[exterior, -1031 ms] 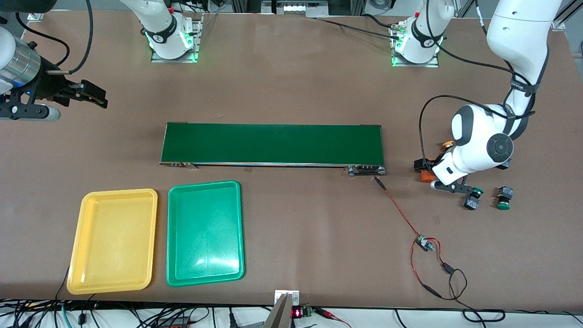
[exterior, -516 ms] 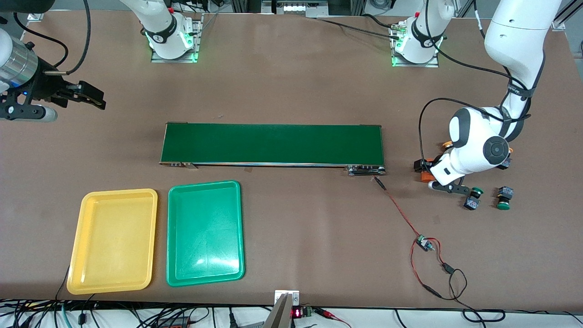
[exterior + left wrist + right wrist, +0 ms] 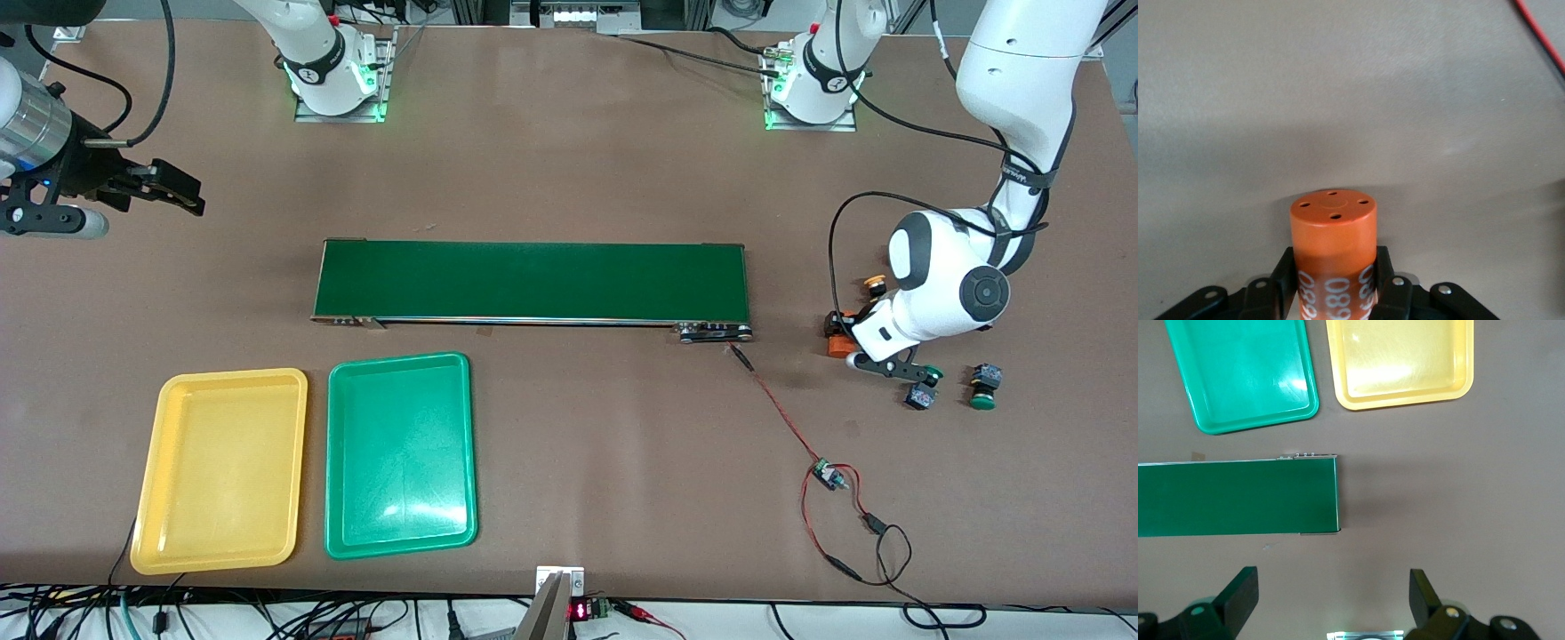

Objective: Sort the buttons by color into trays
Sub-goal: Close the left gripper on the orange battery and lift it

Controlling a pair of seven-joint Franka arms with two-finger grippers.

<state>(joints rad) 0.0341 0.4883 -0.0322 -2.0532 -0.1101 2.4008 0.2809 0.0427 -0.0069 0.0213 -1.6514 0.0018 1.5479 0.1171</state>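
Note:
My left gripper (image 3: 840, 336) is shut on an orange cylinder with white print (image 3: 837, 347), low over the table at the left arm's end; the left wrist view shows the cylinder (image 3: 1333, 230) clamped between both fingers. Two green buttons (image 3: 921, 395) (image 3: 982, 391) lie on the table nearer the front camera than this hand. One yellow-orange button (image 3: 877, 284) shows beside the left arm's wrist; the other is hidden. The yellow tray (image 3: 218, 471) and green tray (image 3: 400, 453) are empty. My right gripper (image 3: 178, 188) is open and empty, waiting over the right arm's end of the table.
A long dark-green conveyor belt (image 3: 533, 280) lies mid-table, also in the right wrist view (image 3: 1238, 497) with both trays (image 3: 1245, 373) (image 3: 1401, 360). A red wire with a small circuit board (image 3: 827, 476) trails from the belt's end toward the front edge.
My left hand has shifted a little toward the left arm's end of the table with the orange cylinder, uncovering more of the yellow-orange button. The right gripper has barely moved.

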